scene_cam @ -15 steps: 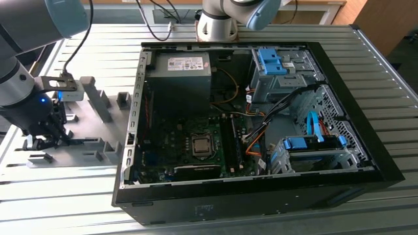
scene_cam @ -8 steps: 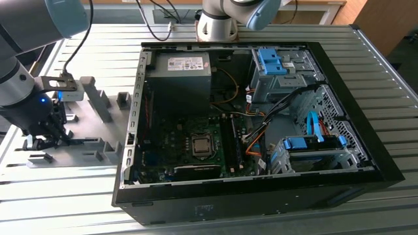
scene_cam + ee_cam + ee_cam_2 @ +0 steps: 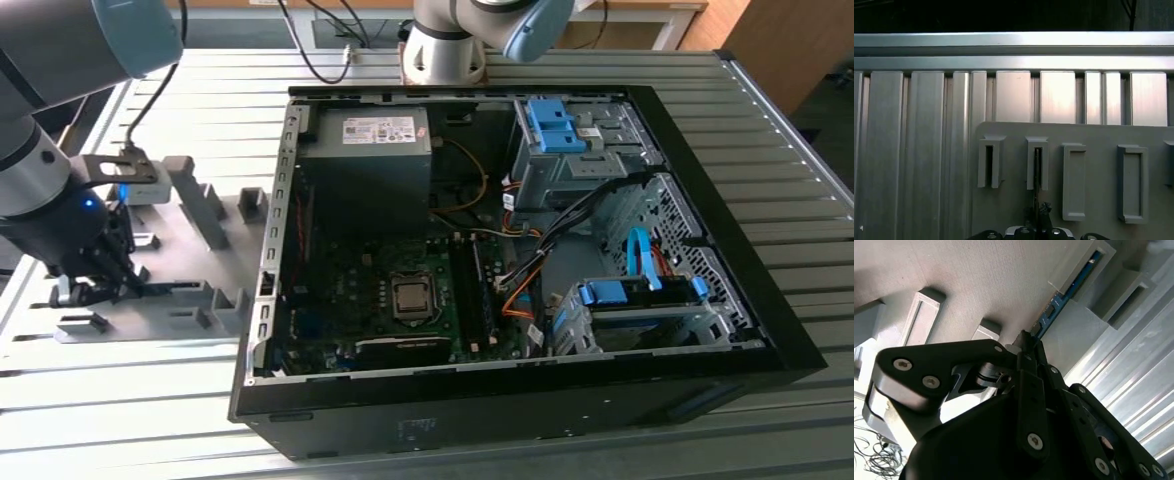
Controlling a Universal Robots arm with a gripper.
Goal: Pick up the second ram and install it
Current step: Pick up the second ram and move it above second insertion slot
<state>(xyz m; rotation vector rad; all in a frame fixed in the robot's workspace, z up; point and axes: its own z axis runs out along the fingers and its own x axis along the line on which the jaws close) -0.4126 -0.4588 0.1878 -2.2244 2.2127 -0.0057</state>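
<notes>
Black metal gripper (image 3: 1026, 342) pinches its jaws nearly closed on the thin blue circuit-board ram strip (image 3: 1064, 292). That strip's far end sits in a slotted gray plastic holder block (image 3: 1109, 250).

The computer case (image 3: 534, 410) lay on the slatted table (image 3: 761, 110), toward the exterior view's right. The holder plate (image 3: 167, 262) lay beside it at the left, with the gripper (image 3: 94, 285) over it. The second ram (image 3: 1069, 287) stood on edge in a holder block (image 3: 1074, 265).
</notes>
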